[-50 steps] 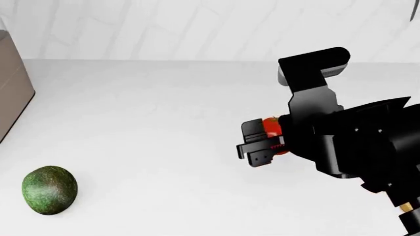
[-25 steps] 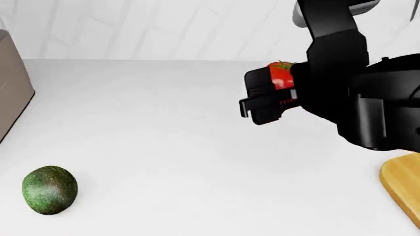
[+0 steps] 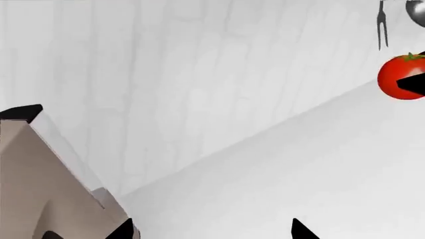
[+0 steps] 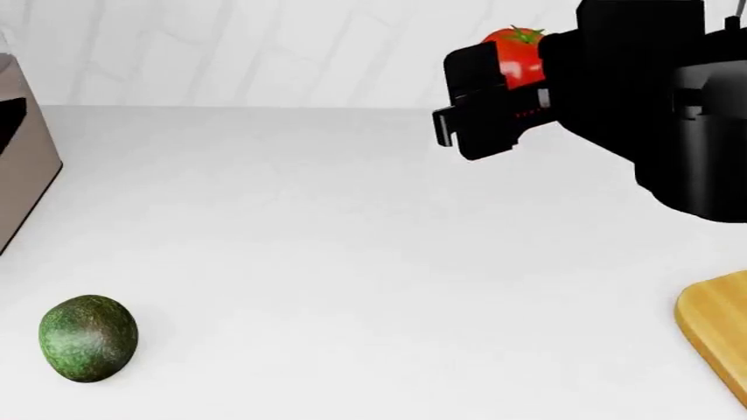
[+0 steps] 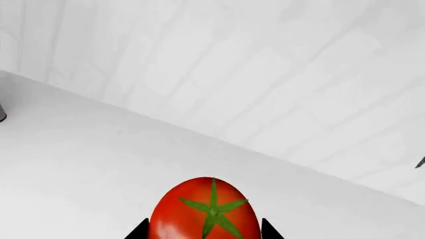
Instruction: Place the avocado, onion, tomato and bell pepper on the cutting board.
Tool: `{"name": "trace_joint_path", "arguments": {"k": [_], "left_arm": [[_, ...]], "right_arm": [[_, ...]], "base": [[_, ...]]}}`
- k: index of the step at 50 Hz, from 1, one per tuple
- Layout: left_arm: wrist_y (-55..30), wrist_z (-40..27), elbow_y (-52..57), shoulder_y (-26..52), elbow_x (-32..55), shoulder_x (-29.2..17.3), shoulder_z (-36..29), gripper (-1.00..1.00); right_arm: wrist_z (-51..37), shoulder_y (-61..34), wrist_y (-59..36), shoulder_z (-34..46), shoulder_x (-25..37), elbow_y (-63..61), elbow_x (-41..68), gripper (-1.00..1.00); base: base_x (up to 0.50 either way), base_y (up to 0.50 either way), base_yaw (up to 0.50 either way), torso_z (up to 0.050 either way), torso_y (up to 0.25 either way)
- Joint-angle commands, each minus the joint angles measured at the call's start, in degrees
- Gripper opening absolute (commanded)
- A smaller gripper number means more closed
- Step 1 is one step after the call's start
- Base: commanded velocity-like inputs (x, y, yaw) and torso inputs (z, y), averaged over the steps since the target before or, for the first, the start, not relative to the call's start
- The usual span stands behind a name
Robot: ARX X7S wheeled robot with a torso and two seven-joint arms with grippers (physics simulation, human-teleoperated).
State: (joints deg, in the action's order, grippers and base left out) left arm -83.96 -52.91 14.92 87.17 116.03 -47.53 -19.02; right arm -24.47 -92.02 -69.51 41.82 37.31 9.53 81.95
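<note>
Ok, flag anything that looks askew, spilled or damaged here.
Nothing stands out. The glossy red tomato sits intact in the right gripper, the dark green avocado lies whole on the white counter.

Simulated kitchen, white counter (image 4: 327, 245), pale tiled wall (image 3: 166, 74), fork (image 3: 382, 22) hanging there, wooden cutting board (image 4: 718, 328)

White counter (image 4: 350, 262), plain surface, reaching far to white tiled wall (image 4: 233, 44). Avocado (image 4: 87, 339) lying near left. Cutting board (image 4: 718, 337) corner at near right edge. Brown box (image 4: 24, 157) at far left edge.
</note>
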Motion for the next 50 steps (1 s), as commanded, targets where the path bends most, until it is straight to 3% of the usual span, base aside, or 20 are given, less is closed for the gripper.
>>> {"name": "trace_joint_path", "arguments": {"k": [1,9,22,33,50], "left_arm": [[3.89,-8.84,-3.31,6.09,18.89,-4.33,-12.94,1.0],[7.41,-11.42,-3.09,6.97,27.24,-6.12,-19.02,1.0],[9.31,-12.48,-2.76,6.8,31.44,-7.18,-23.05,1.0],[10.06,-11.18,-2.13,4.0,29.96,-6.92,-23.11,1.0],[5.85,-6.37,-4.16,-1.61,19.03,-6.72,-20.12,1.0]], "right_arm": [[0.86,-1.72,-0.67,0.48,-0.22,0.28,-1.94,-1.0],[1.77,-1.29,0.31,1.03,-0.41,1.05,-2.99,-1.0],[1.88,-1.22,0.39,1.55,-0.33,0.92,-3.33,-1.0],[2.56,-0.58,0.96,2.13,-0.09,0.93,-3.93,-1.0],[0.79,1.25,1.2,1.45,0.88,-0.6,-2.31,-1.0]], "base": [[0.0,0.0,0.0,0.0,0.0],[0.0,0.0,0.0,0.0,0.0],[0.0,0.0,0.0,0.0,0.0],[0.0,0.0,0.0,0.0,0.0],[0.0,0.0,0.0,0.0,0.0]]}}
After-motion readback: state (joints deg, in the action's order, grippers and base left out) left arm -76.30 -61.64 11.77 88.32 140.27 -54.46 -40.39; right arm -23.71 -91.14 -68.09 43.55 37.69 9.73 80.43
